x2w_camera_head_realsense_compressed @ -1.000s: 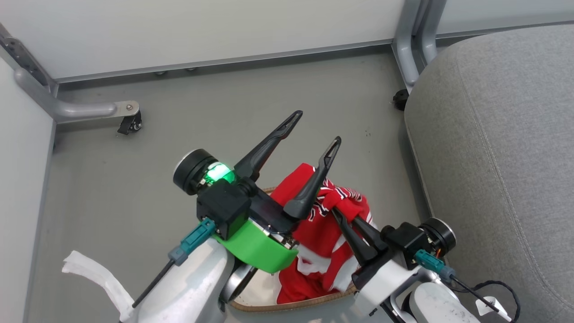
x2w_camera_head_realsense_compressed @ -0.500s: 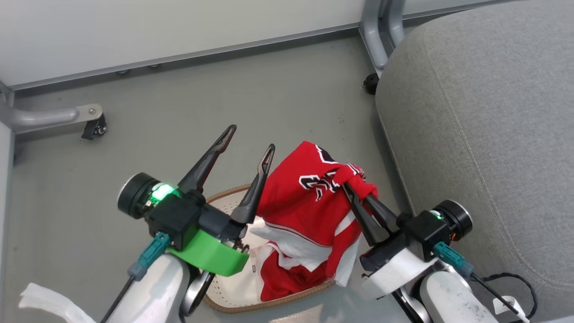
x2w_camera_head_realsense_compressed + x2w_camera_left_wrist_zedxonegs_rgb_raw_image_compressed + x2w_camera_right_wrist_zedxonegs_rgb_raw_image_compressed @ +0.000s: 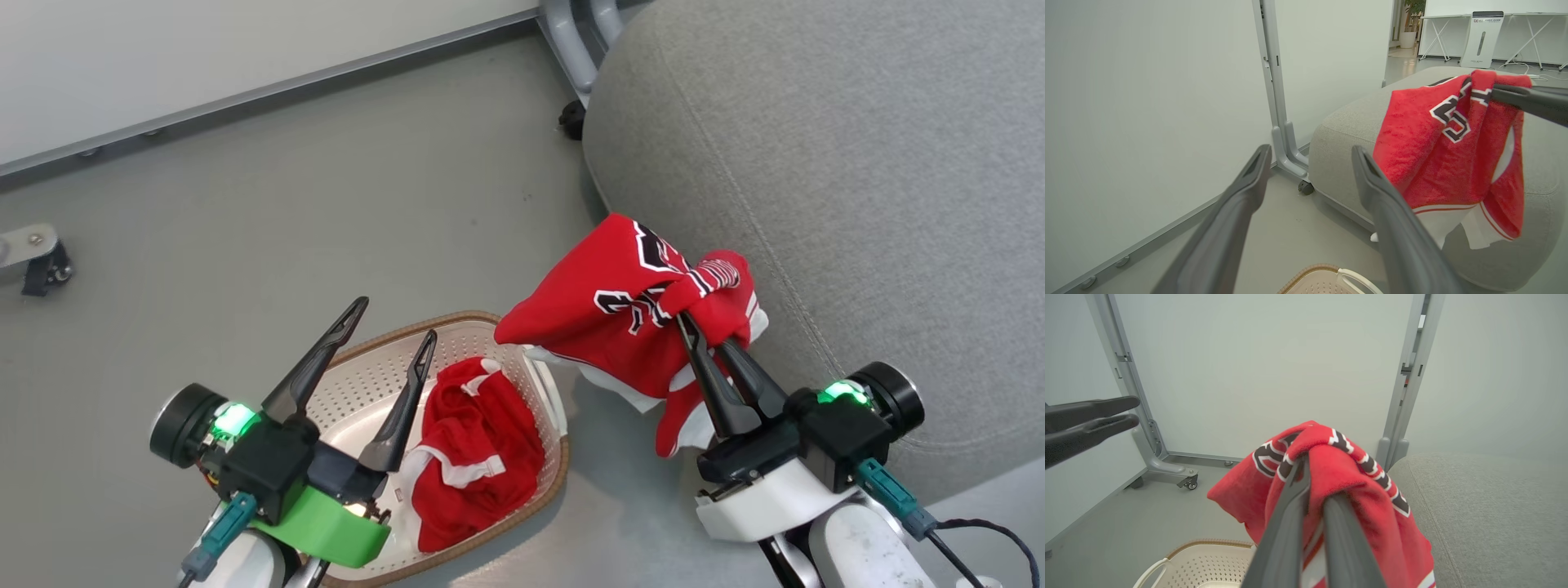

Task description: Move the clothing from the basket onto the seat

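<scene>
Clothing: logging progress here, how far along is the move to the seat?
Done: nothing on the seat yet. In hand: right claw shut on one red jersey, lifted clear of the basket by the seat's edge. To do: set it down, then fetch the second red garment in the basket, under the open left claw.

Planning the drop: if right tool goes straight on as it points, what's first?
Likely the white partition panel, though depth is unclear. The right tool, shut on the jersey, points left of and above the seat.
</scene>
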